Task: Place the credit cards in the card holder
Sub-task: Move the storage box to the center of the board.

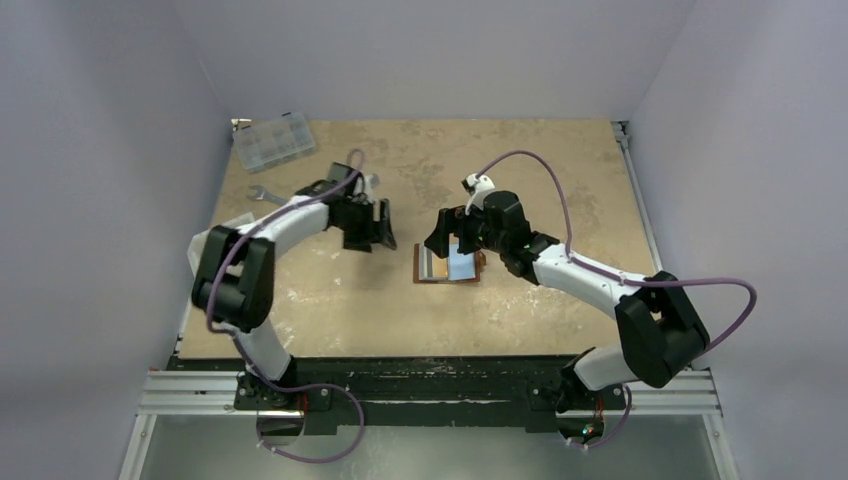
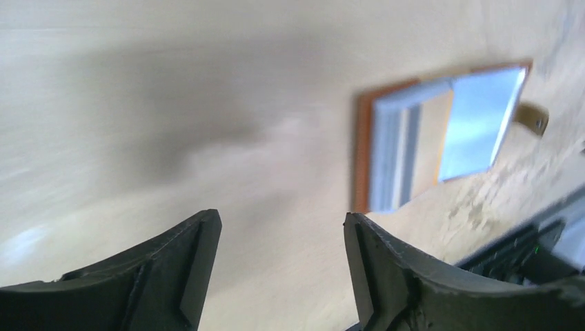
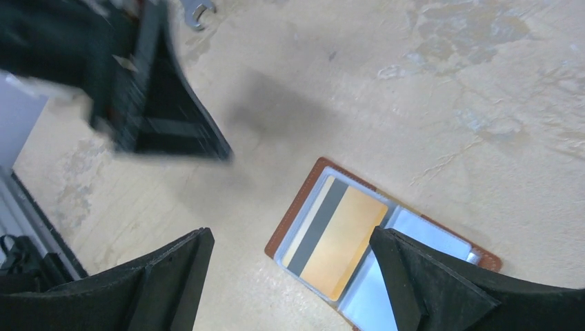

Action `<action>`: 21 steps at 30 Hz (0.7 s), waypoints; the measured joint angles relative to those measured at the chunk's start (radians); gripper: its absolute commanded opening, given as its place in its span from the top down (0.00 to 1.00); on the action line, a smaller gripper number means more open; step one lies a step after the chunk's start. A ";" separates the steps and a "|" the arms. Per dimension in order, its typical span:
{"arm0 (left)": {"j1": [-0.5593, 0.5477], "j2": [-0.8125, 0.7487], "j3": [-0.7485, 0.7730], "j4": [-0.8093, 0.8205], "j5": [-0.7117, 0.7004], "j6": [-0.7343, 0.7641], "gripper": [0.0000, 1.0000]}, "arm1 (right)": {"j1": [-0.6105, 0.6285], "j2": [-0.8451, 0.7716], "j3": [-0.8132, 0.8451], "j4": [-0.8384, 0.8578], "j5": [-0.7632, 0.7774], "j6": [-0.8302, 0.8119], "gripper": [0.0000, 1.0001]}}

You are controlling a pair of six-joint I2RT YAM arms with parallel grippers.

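Card holder [image 1: 448, 266] is lying open near the table's [image 1: 560, 180] middle, carrying the orange-yellow card [image 3: 338, 241] and the light blue card [image 2: 479, 121]. Left gripper [image 2: 279, 227] and right gripper [image 3: 291, 238] are hovering spread and empty. Seating the cards is probably calling for one gripper pinning the holder while the other slides each card in squarely.

Card holder [image 3: 428, 233] showing brown leather border, pale grey-blue inner sleeves. Orange-yellow card [image 3: 345, 245] carrying dark grey stripe beside cream band. Light blue card [image 2: 479, 121] reflecting white. Table [image 1: 560, 180] presenting beige, mottled with pale blotches. Arm cables [image 1: 522, 153] running purple; right gripper fingers [image 3: 159, 283] appearing black.
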 measured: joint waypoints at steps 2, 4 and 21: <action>0.098 -0.095 -0.010 -0.062 -0.056 0.015 0.21 | 0.000 0.002 -0.017 0.011 -0.024 0.006 0.01; 0.204 -0.192 -0.010 -0.103 -0.138 0.034 0.18 | 0.000 0.002 -0.029 0.013 -0.047 0.013 0.01; 0.687 -0.275 -0.036 -0.122 -0.457 0.002 0.18 | 0.000 -0.022 -0.052 0.040 -0.102 0.019 0.01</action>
